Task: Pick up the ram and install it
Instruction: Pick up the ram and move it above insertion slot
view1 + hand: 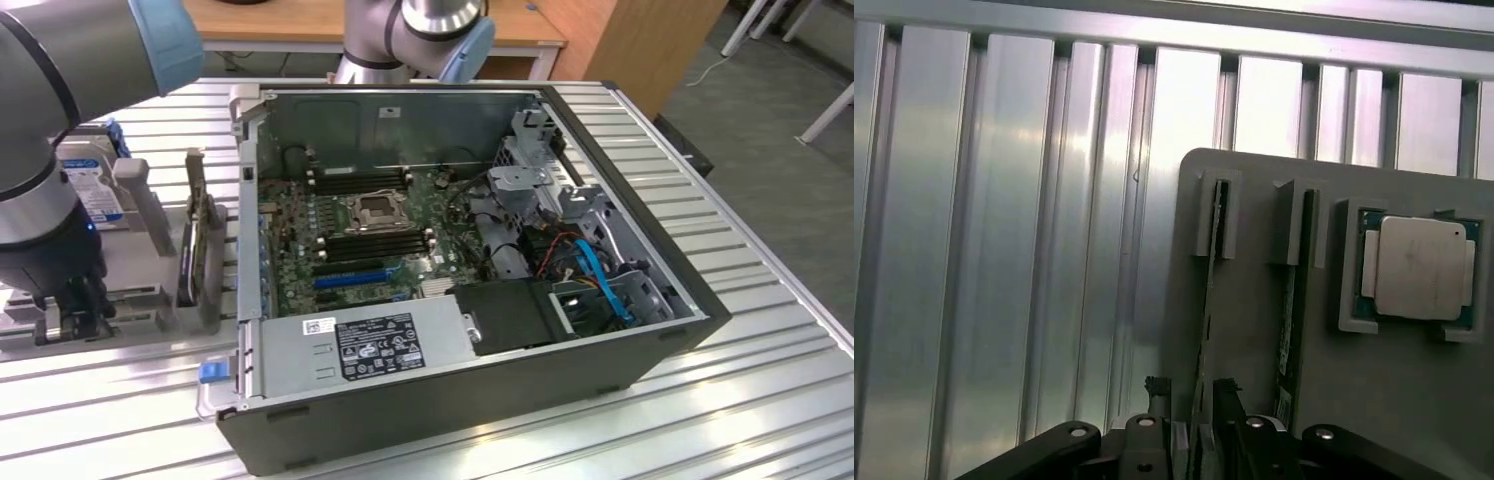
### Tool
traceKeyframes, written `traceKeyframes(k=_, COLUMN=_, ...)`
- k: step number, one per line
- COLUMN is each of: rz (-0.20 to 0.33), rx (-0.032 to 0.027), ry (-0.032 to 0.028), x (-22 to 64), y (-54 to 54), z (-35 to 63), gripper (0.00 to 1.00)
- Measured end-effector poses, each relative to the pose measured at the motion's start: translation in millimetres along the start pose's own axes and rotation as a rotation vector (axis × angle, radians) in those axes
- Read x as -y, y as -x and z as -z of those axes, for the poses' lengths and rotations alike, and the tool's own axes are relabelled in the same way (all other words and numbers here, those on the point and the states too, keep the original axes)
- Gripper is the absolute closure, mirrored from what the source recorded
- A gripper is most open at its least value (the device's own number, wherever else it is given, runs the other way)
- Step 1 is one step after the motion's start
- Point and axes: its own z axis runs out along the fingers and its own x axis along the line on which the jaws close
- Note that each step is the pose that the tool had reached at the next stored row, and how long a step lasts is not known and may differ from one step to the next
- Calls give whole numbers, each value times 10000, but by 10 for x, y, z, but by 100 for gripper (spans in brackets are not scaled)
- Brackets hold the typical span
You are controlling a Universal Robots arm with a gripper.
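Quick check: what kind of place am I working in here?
Probably a robotics lab bench for PC assembly: an open PC case sits on a slotted aluminium table, and a gray fixture holds the ram and a CPU.

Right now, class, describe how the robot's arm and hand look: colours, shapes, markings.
The arm is a thick, round, silver-grey tube with light blue joint caps. The hand is black, with jointed linkage bars fastened by shiny round pins.
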Motion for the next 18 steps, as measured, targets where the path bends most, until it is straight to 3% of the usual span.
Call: traceKeyframes(k=18, rz=-8, rx=-3, ry=2, x=0, y=5, z=-18, gripper=69)
